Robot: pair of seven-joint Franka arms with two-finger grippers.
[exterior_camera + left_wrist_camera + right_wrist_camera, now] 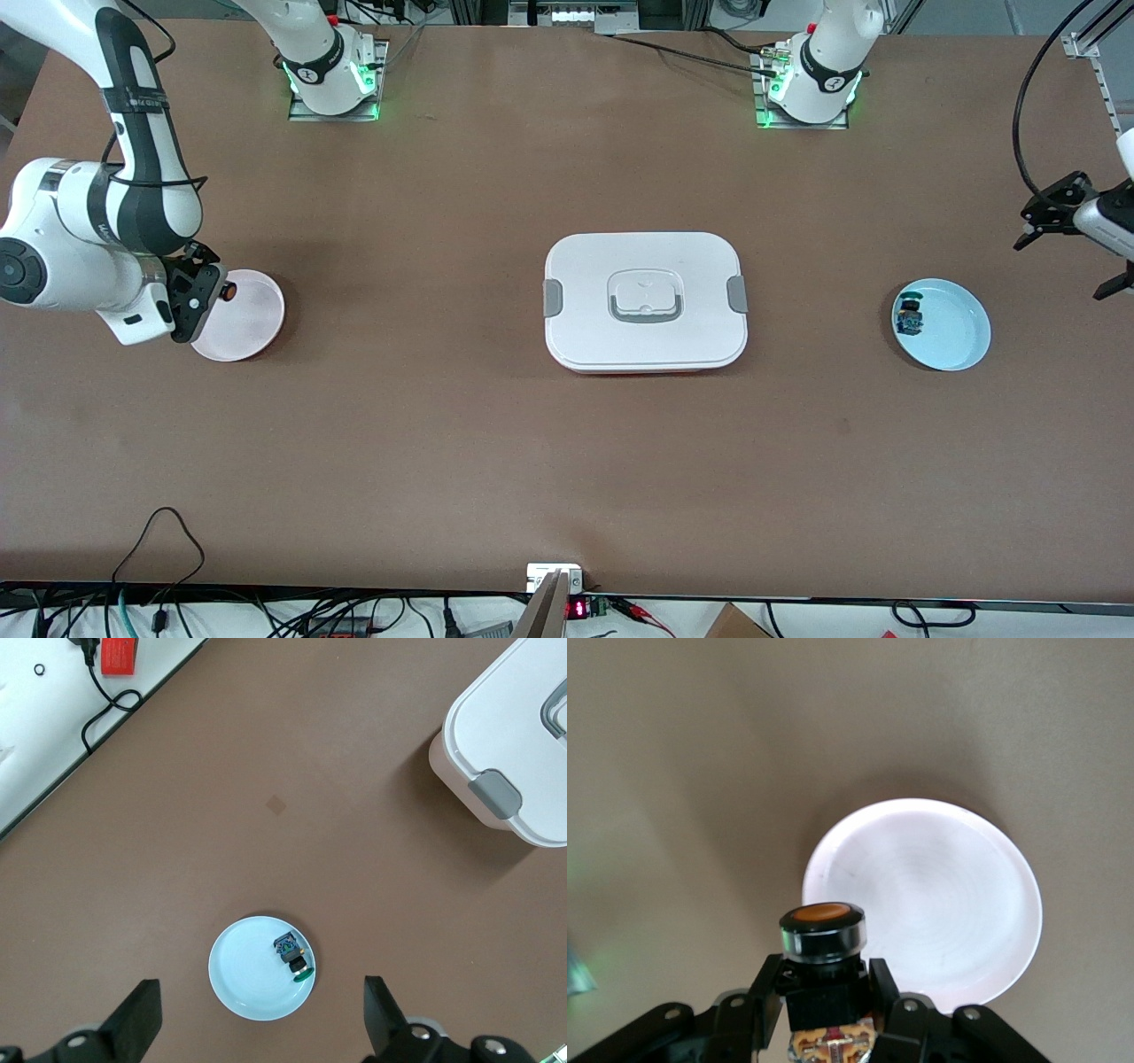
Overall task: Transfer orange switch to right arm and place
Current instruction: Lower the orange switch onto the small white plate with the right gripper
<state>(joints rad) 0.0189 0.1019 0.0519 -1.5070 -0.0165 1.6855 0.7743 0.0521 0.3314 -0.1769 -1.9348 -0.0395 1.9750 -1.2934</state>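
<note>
High front camera overlooks the whole table (pixel 496 461); both wrist cameras look down, each sharing 1 plate.

On the plain brown table (pixel 461 461) sit a pale pink plate (pixel 252 319), a white lidded box (pixel 645 301) with grey clips and handle, and a light blue plate (pixel 952 328) bearing a blue-green switch (pixel 909 316), while the orange switch (pixel 823 935) shows an orange cap ringed in black.
</note>
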